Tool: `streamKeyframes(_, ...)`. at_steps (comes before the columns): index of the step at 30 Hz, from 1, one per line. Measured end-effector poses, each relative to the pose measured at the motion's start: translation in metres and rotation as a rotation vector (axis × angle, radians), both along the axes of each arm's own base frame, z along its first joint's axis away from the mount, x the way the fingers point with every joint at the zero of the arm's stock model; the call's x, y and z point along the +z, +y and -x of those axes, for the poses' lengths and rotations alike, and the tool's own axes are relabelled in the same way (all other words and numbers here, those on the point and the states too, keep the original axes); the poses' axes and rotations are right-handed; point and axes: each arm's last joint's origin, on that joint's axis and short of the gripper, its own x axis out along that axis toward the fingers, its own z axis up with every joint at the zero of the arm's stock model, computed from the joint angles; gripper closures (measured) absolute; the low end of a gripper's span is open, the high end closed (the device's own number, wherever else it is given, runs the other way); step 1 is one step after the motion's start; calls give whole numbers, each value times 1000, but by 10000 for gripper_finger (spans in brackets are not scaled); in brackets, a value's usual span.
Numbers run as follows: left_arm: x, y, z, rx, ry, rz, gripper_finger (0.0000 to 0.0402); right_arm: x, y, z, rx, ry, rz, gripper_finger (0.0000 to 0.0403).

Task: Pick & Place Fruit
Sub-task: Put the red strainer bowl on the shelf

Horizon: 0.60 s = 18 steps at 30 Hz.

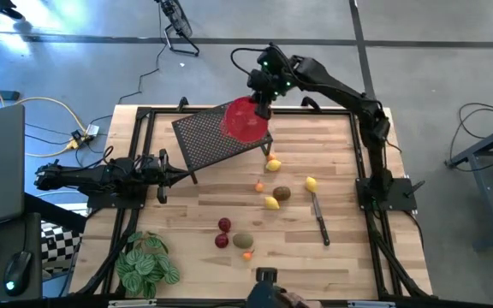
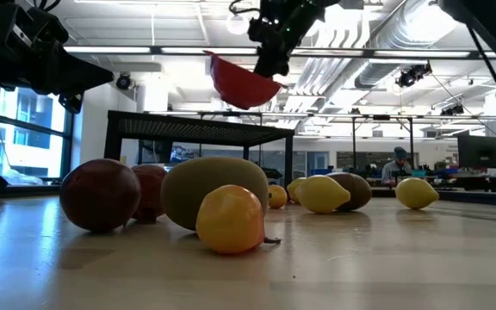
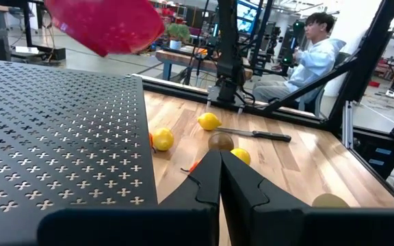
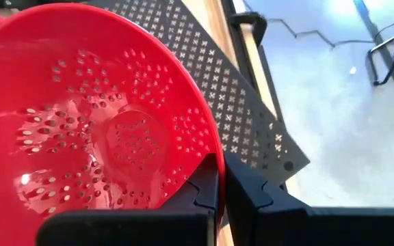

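Several fruit lie on the wooden table: yellow lemons (image 1: 273, 165) (image 1: 311, 183) (image 1: 270, 203), a brown oval (image 1: 282, 193), two dark red balls (image 1: 224, 224), an olive-green oval (image 1: 243, 241) and tiny orange ones (image 1: 258, 185). My right gripper (image 1: 264, 109) is over the far middle of the table, shut on a red mesh bowl (image 1: 246, 120) that hangs above a black perforated stand (image 1: 221, 135). My left gripper (image 1: 178, 174) waits shut at the table's left side, pointing level and touching nothing. My right gripper pinches the red bowl's rim (image 4: 209, 156) between its two fingers, one finger on the inner side and one on the outer. The fingers slant down from the far right. The bowl (image 2: 244, 82) is lifted clear and tilted, above the stand's top.
A knife (image 1: 319, 218) lies on the table to the right of the fruit. A green leafy plant (image 1: 146, 263) stands at the near left corner. The black frame rails (image 1: 362, 154) run along the table's edges. A person (image 3: 313, 58) sits beyond the table.
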Motion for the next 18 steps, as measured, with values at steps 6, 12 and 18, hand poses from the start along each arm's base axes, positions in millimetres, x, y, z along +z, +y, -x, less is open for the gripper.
streamKeyframes(6,2,0,0,-1,-20,28,402,-2,0,3,30,26,-14,399)
streamKeyframes(12,6,0,0,-2,-60,23,402,-7,-9,9,50,20,-88,399)
streamKeyframes(18,6,1,1,16,-65,27,402,-7,-12,6,63,-14,-79,399)
